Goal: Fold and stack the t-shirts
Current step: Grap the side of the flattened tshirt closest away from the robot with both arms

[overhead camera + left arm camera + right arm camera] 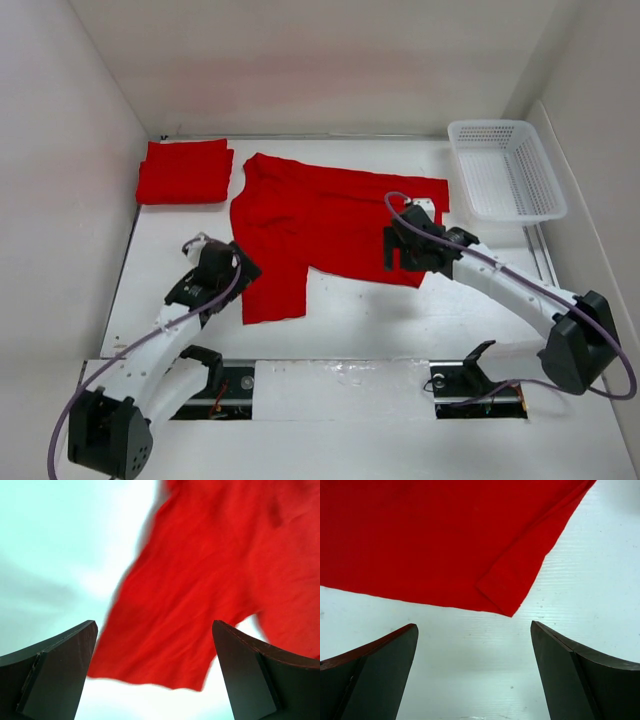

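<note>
The white-walled worktop (350, 310) is carrying a spread t-shirt (320, 215) toward its far edge and a folded t-shirt (185, 172) in its far left corner. The left gripper (154, 627) and right gripper (474, 630) are hanging wide open at the near sleeve and the near corner of the hem. The fold is probably calling for level pinches, both lifting together.

We find the top view bright and evenly lit from above, the white walls (300, 60) and the counter (350, 310) close to washed out, with shadows faint and soft-edged. In the left wrist view the spread t-shirt (200, 595) is smeared, its edges blurred against a counter tinted pale green, while the fingers (55, 670) of the left claw (154, 627) look dark and sharper. The right wrist view is crisp: we can read the cloth's hem and small specks on the bluish-white counter, and the right claw (474, 627) shows as near-black shapes.
</note>
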